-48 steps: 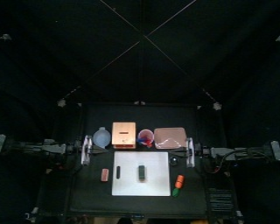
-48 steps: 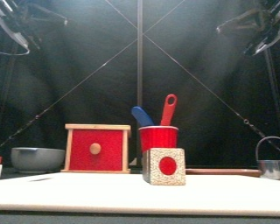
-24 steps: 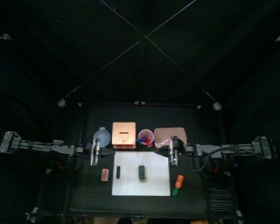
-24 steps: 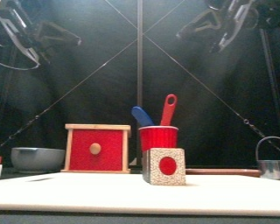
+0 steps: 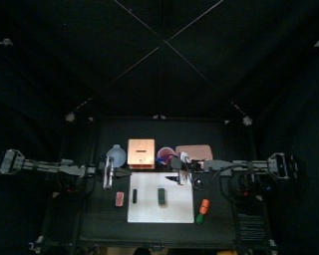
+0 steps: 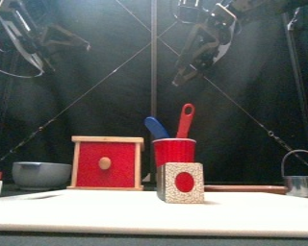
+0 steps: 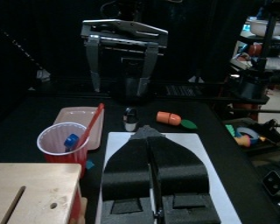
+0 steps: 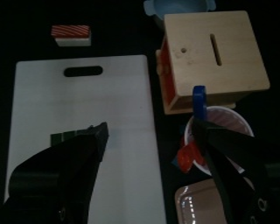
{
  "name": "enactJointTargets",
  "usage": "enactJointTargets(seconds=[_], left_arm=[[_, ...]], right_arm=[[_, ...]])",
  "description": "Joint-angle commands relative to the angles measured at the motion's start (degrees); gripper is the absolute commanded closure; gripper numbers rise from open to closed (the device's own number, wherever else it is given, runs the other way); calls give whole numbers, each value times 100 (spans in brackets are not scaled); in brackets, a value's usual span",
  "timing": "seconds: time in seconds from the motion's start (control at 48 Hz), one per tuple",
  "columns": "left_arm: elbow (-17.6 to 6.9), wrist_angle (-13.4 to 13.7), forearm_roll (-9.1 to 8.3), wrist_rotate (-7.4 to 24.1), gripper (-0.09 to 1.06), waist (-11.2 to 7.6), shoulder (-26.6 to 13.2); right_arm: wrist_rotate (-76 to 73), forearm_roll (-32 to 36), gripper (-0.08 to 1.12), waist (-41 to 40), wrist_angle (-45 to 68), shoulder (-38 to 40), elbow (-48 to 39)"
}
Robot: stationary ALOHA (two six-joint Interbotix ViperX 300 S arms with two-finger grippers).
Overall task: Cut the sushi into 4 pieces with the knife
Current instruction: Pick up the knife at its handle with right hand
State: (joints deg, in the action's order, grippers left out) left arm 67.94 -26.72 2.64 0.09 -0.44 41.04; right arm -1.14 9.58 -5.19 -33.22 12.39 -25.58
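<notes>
right end effector (image 6: 192,69), jaws apart, high above red knife (image 6: 185,117) in red cup (image 6: 173,152)

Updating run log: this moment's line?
right gripper: open, high near red cup | left gripper: shut, by bowl | sushi roll: on white board

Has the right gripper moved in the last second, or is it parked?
Yes. In the top view the right gripper has travelled leftward, from beyond the pink tray's right edge to near its left edge, close to the red cup.
</notes>
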Motion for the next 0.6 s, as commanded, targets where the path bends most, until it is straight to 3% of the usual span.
enactJointTargets(seconds=[0.021,0.604], left_arm=[[-53,-62,9,-9,100,9,-9],[9,-44,9,0,100,44,-18]], right_arm=[[-18,167,0,-26,-439,-123,396],[114,1283,1,-97,-2514,-1556,1626]])
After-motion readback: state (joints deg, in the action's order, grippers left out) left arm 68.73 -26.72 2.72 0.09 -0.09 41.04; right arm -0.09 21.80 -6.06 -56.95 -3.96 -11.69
